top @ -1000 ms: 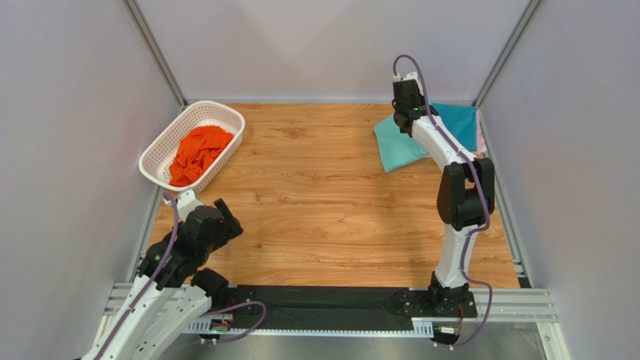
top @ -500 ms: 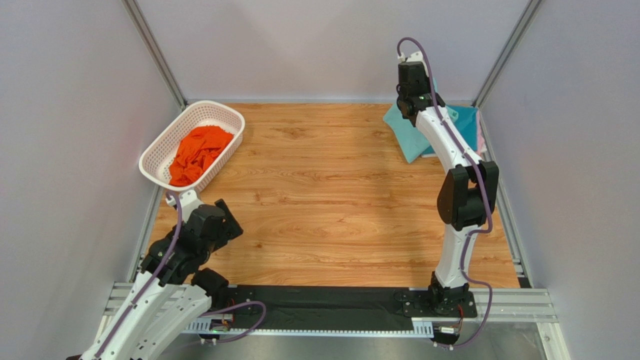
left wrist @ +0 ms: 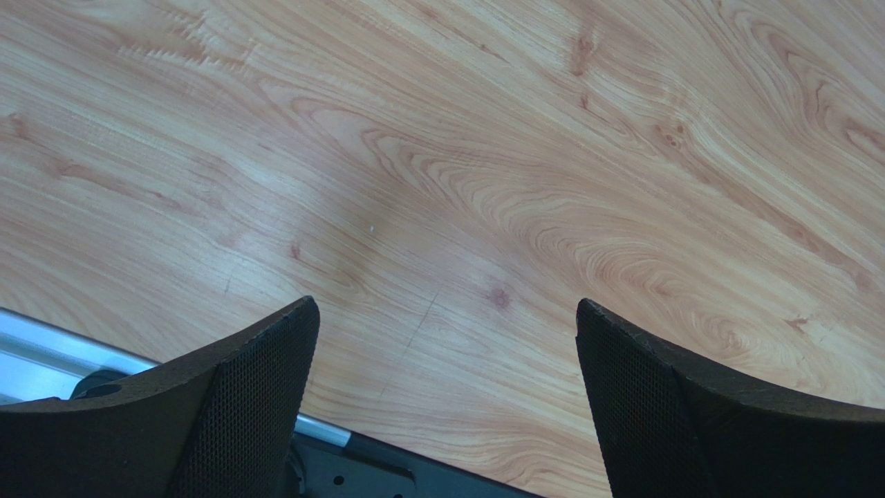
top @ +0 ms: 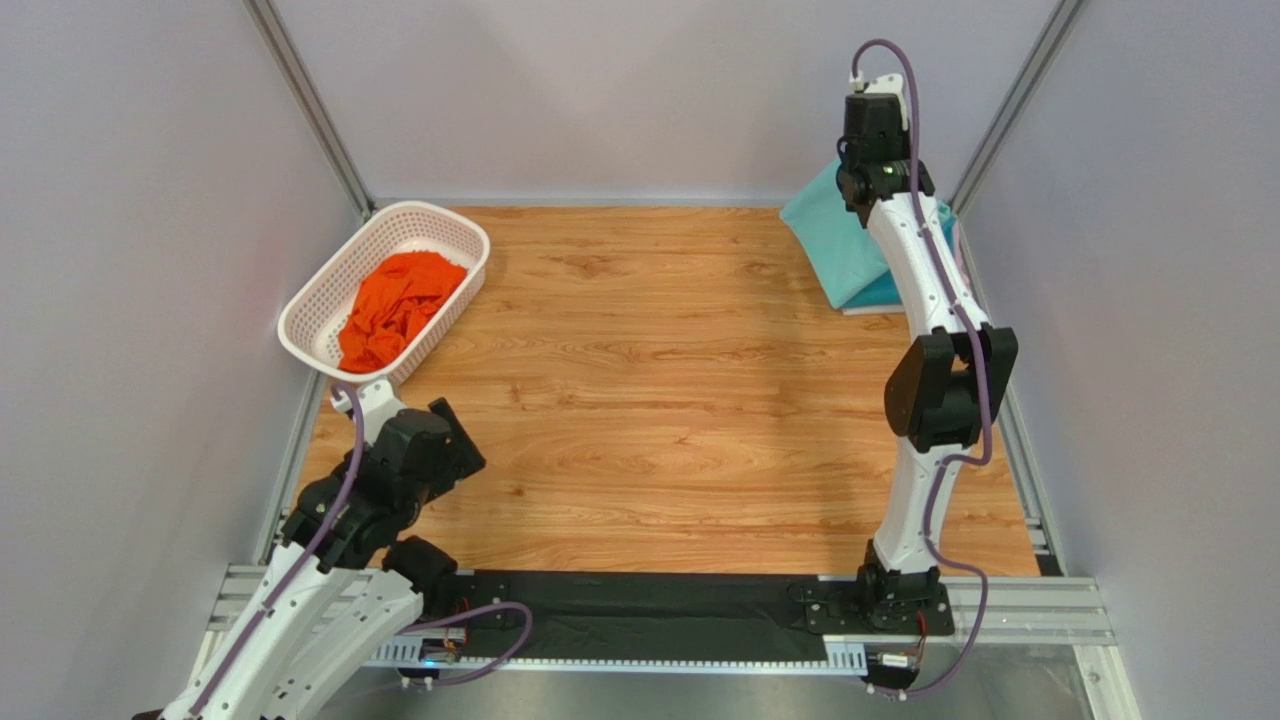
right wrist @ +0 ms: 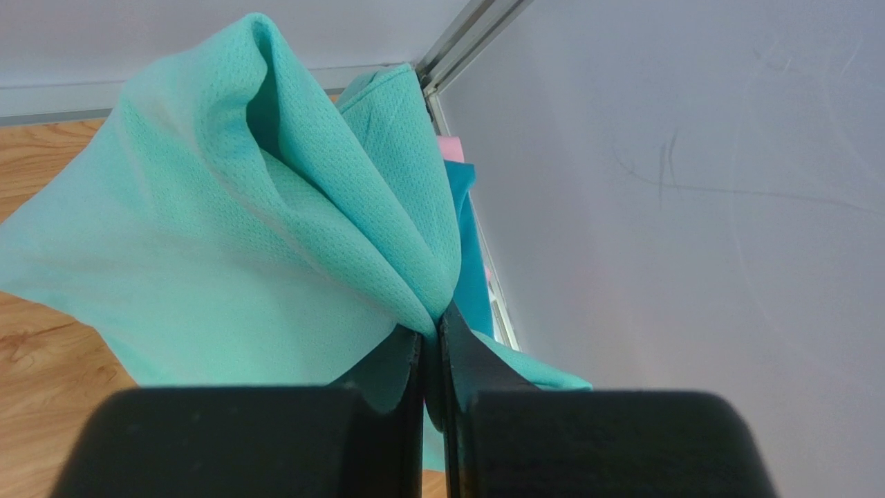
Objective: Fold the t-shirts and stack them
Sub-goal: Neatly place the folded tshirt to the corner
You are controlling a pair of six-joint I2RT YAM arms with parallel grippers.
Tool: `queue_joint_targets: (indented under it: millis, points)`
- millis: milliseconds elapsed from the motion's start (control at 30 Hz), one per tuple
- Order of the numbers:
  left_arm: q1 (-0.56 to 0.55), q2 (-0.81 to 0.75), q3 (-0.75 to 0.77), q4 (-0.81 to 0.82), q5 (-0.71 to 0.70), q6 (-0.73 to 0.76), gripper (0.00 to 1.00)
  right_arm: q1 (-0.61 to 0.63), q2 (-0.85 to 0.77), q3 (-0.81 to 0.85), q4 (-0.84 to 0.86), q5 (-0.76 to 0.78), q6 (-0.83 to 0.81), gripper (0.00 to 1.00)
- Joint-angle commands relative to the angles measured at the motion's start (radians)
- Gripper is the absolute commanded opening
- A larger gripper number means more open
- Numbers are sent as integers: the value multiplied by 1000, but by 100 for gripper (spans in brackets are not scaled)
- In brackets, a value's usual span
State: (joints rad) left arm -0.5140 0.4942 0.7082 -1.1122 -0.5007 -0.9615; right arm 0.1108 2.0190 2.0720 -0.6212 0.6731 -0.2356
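The mint tee (right wrist: 260, 239) showed a fine dotted mesh weave, with a darker teal tee (right wrist: 473, 270) and a sliver of pink tee (right wrist: 450, 150) behind it. An orange tee (top: 394, 308) filled the white basket (top: 451, 228), its walls patterned with small holes. The table (top: 661, 405) was light-brown wood with swirling grain and darker knots. The left arm (top: 323, 600) and right arm (top: 932, 285) were white with black joints; the left fingers (left wrist: 239, 405) were black with a fine grid texture. The walls (top: 150, 225) were pale grey.
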Motion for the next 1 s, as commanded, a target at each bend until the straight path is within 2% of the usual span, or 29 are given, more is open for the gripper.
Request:
queue_joint_targets:
  millis: [0, 400, 967]
  points:
    - [2, 7, 19, -9, -19, -13, 100, -37, 53, 69, -11, -33, 59, 0]
    - [2, 33, 19, -23, -24, -29, 100, -240, 178, 135, -107, -279, 347, 0]
    - [2, 96, 25, -35, -27, -34, 100, -393, 237, 89, -134, -415, 489, 0]
